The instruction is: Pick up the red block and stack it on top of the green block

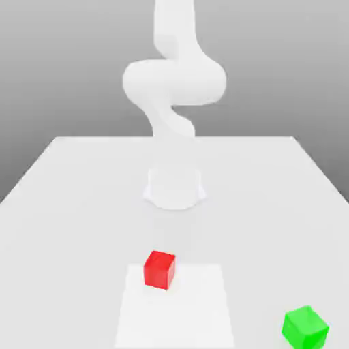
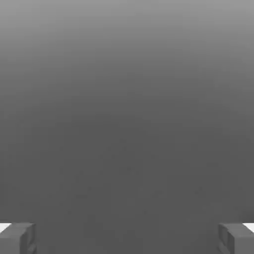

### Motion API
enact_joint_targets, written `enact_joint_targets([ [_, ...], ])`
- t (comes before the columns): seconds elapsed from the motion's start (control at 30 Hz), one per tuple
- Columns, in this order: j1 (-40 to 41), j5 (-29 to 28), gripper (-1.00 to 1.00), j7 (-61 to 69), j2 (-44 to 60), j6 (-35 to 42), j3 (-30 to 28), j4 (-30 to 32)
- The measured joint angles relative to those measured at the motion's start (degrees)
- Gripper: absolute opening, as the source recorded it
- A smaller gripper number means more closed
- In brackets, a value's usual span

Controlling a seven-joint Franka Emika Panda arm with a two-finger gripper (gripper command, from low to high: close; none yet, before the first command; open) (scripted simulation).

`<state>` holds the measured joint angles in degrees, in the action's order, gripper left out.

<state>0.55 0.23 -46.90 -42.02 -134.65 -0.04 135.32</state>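
There are two blocks on the white table (image 1: 82, 198), one of each colour. The single red block (image 1: 159, 268) sits toward the front, near the middle, on the back left corner of a paler square patch (image 1: 176, 310) marked on the tabletop. The single green block (image 1: 305, 326) lies well apart from it, off toward the exterior view's right and nearer the front edge, outside that patch. Both rest flat on the table and nothing touches either one.

One white arm (image 1: 174, 88) rises from its round base (image 1: 174, 187) behind the blocks and curls upward out of the top of the exterior view.

From the hand view, the gripper (image 2: 127, 238) has its two fingers (image 2: 17, 238) spread wide, one at each side, with only plain grey background between them. It holds nothing, and no block shows there.
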Motion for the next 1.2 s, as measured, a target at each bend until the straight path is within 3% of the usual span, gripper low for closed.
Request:
enact_joint_targets([
  [0.57, 4.5, 0.1, 0.0, -10.5, 34.9, -25.3, 0.6, 28.8],
  [0.8, 4.8, -0.6, 0.0, -11.8, 51.6, -39.0, 0.4, 28.8],
  [0.83, 4.7, -0.6, -1.0, -11.8, 52.9, -40.2, 0.3, 28.6],
  [1.03, 4.7, -0.9, -1.0, -12.1, 53.6, -40.8, 0.3, 28.5],
  [1.2, 5.1, -0.6, -1.0, -11.8, 45.9, -34.2, 0.7, 29.6],
])
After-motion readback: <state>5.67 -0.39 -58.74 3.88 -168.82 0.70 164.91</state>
